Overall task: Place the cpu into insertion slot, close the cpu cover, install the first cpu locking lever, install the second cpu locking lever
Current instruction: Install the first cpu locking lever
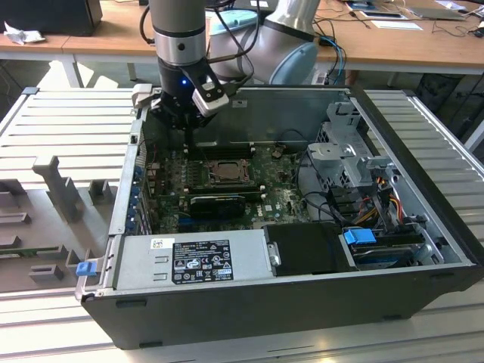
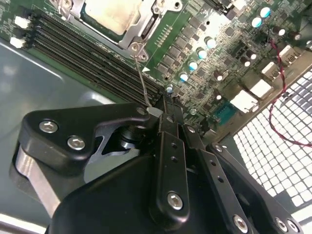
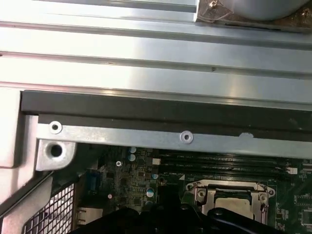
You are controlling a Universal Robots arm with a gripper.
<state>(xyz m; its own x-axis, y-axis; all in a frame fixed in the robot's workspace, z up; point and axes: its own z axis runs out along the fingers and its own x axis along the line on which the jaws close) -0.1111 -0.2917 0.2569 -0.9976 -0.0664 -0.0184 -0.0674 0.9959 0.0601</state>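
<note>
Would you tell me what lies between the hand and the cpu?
In the second wrist view, black memory slots and a thin metal lever.

Silver-grey cpu (image 1: 225, 172) lies flat under the closed cpu cover (image 2: 130, 34).

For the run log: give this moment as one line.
cpu seated | cpu cover closed | gripper shut, at locking lever tip

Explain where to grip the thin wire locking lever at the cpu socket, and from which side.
Grip the locking lever at its free tip, far from the pivot at the insertion slot corner. It is a thin rod that seems to rise off the board, so pinch across it from above.
</note>
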